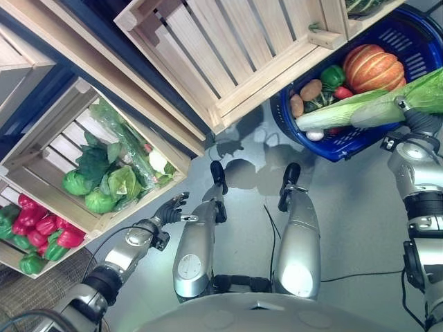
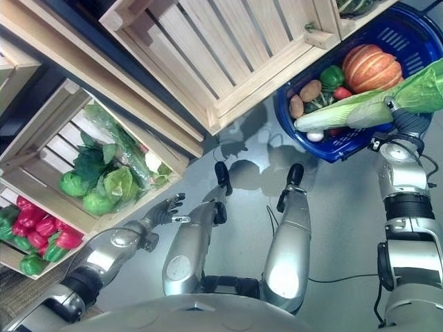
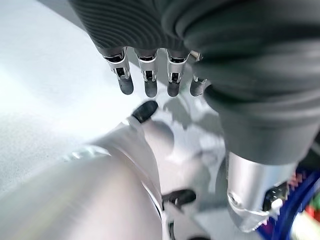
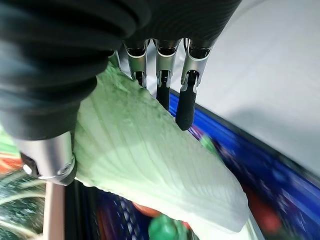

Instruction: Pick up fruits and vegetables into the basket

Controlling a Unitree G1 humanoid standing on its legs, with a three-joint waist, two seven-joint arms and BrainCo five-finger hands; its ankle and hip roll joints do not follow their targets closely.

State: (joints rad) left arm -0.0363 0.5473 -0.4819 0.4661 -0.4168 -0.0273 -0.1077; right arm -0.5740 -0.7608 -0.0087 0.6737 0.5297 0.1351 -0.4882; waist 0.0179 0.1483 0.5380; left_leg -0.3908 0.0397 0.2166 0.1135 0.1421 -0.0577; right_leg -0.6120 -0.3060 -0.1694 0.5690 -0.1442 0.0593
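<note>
Right hand grips cabbage (over basket).

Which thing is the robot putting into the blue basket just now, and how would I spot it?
Find the blue basket by the floor. Across its near rim lies a long pale-green cabbage, white at the stalk end, at the right hand. It is far longer than the pumpkin and green pepper behind it.

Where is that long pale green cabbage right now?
The cabbage lies across the blue basket at the upper right of the eye views, under the right hand, with the pumpkin and green pepper just beyond it.
</note>
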